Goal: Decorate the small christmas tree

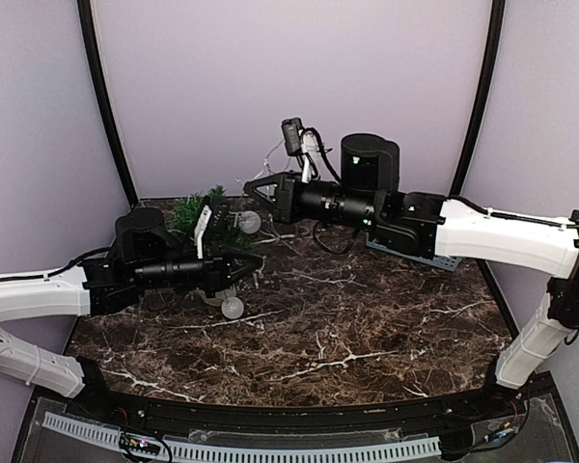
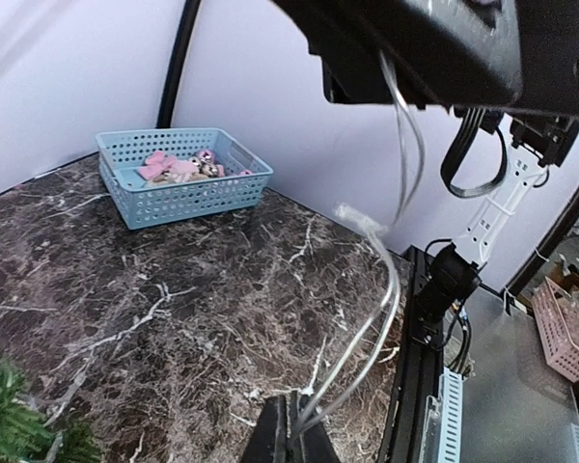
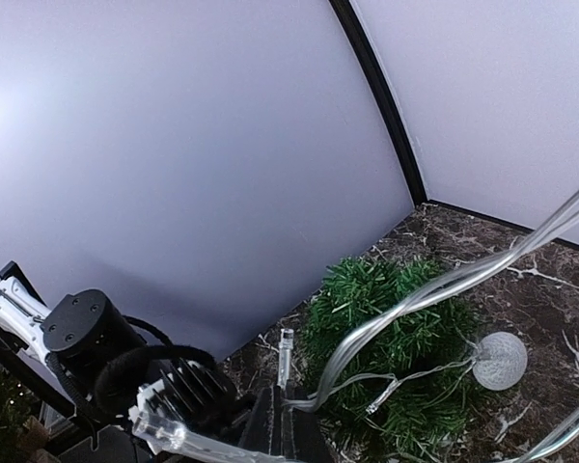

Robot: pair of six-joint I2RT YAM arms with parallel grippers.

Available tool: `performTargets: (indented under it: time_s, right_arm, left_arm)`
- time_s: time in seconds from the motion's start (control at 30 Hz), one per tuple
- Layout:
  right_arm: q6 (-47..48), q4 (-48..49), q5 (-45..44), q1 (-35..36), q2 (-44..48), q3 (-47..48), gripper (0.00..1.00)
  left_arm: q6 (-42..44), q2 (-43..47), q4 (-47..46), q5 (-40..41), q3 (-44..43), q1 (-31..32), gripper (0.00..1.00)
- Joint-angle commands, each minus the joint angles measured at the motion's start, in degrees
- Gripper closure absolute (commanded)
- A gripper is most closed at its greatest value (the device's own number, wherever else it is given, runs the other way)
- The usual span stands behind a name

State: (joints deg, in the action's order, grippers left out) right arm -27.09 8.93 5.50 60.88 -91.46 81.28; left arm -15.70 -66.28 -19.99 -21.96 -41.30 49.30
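Note:
The small christmas tree [image 1: 195,213] stands at the back left of the table, just behind my left arm; its pot is hidden. It shows in the lower middle of the right wrist view [image 3: 405,352] from above. A string of clear-wire lights [image 3: 444,289] with white balls [image 1: 249,223] [image 1: 233,307] drapes across it. My right gripper [image 1: 258,186] reaches in from the right above the tree and is shut on the wire [image 3: 291,424]. My left gripper [image 1: 249,265] sits to the tree's front right, shut on another stretch of the wire [image 2: 294,429], which loops up from it [image 2: 391,280].
A light-blue basket [image 2: 183,178] with pink ornaments stands at the back right, mostly hidden behind my right arm in the top view [image 1: 442,260]. The right arm [image 2: 425,48] hangs over the left gripper. The table's edge rail [image 2: 420,386] lies close by.

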Motion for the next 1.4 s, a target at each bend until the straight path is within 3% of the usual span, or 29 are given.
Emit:
performTargets:
  time_s: [0.0,0.17,0.3,0.43,0.67,1.0,1.17,1.37]
  right_arm:
    - [1.02,0.29,-4.72,0.51,1.15,-1.2,1.0]
    - [3.24,-0.84,-9.12,0.47,3.29,-2.62,0.7]
    - [4.18,-1.66,-10.94,-0.18,4.36,-3.52,0.45]
    - [4.33,-1.69,-12.3,-1.05,5.76,-4.87,0.31]
    - [4.98,-1.28,-14.12,-1.74,7.04,-5.86,0.3]
    - [5.12,-0.84,-14.2,-1.95,7.3,-6.19,0.28]
    - [5.12,-1.03,-14.89,-1.91,7.7,-6.64,0.27]
    - [5.11,-0.86,-14.66,-1.91,7.41,-6.54,0.27]
  left_arm:
    - [-0.93,7.4,8.4,11.34,0.83,0.18,1.0]
    - [-1.91,16.74,23.35,29.96,1.13,0.1,1.0]
    - [-2.18,23.41,30.78,36.65,1.39,-0.51,1.0]
    - [-4.05,28.86,38.28,41.99,0.15,-1.01,1.0]
    - [-9.24,32.82,50.11,47.16,-2.59,-1.2,1.0]
    - [-12.53,31.99,65.62,67.5,-14.19,-1.23,1.0]
    - [-7.01,30.5,65.25,72.86,-21.44,-1.27,1.0]
    - [0.95,29.01,59.89,73.98,-23.19,-1.22,1.0]
